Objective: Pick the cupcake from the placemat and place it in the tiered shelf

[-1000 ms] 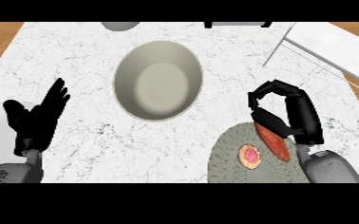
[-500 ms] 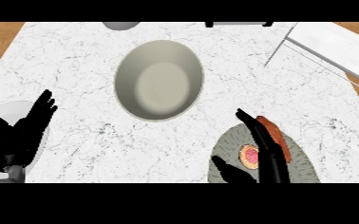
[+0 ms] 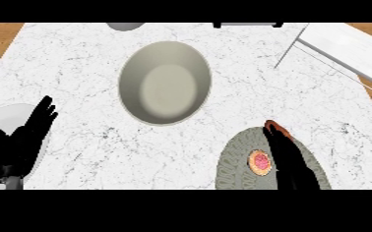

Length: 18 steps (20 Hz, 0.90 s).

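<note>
The cupcake [image 3: 259, 161], pink-topped with an orange rim, sits on the grey-green round placemat [image 3: 236, 163] at the lower right. My right hand [image 3: 285, 158] lies over the mat just right of the cupcake, its fingers straight and pointing away from me, touching or nearly touching the cupcake's side. My left hand [image 3: 30, 136] rests open at the lower left edge, fingers up. The white tiered shelf [image 3: 335, 45] shows at the upper right corner.
A large pale bowl [image 3: 165, 82] stands in the middle of the marble counter. A grey round object [image 3: 125, 26] and a dark item [image 3: 247, 24] sit at the far edge. A light round thing [image 3: 15, 115] lies partly behind my left hand.
My right hand went from curled above the mat to straight fingers beside the cupcake. The view is essentially unchanged, and the left hand sits lower and closer to the edge.
</note>
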Available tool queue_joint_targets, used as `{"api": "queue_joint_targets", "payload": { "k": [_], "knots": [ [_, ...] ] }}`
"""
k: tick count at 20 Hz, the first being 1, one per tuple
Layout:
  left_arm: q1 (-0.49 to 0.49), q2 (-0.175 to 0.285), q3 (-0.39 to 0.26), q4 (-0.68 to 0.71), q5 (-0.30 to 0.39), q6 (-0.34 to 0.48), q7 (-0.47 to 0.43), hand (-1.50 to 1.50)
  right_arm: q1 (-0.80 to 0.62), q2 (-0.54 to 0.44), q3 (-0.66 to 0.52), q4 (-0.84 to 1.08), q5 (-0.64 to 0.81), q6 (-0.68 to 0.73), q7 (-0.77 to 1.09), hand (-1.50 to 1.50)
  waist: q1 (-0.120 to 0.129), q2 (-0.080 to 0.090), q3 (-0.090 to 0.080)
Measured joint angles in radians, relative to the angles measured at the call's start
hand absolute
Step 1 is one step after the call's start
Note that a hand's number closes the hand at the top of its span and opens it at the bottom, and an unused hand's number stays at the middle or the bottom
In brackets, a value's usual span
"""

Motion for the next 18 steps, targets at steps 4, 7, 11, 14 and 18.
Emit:
{"api": "queue_joint_targets", "payload": {
  "k": [4,7,11,14,18],
  "knots": [
    [-0.012,0.004,0.001,-0.007,-0.001,-0.002,0.013,0.00,-0.008,-0.036,0.049,-0.068,0.060,0.263,0.165,-1.50,0.012,0.005,0.001],
    [-0.012,-0.004,-0.003,-0.006,-0.005,-0.005,0.008,0.00,-0.052,-0.030,0.071,-0.130,0.069,0.466,0.276,-1.50,0.022,0.007,0.003],
    [-0.011,-0.015,-0.009,-0.009,-0.015,-0.010,0.006,0.00,-0.131,0.036,0.093,-0.151,0.083,0.649,0.348,-1.50,0.028,0.009,0.005],
    [-0.006,-0.014,0.001,-0.007,-0.018,-0.018,0.006,0.00,-0.165,0.075,0.081,-0.146,0.079,0.729,0.350,-1.50,0.027,0.009,0.007],
    [-0.036,-0.027,0.010,0.017,-0.028,-0.019,0.009,0.00,-0.179,0.099,0.048,-0.124,0.078,0.788,0.327,-1.50,0.022,0.010,0.008]
  ]
}}
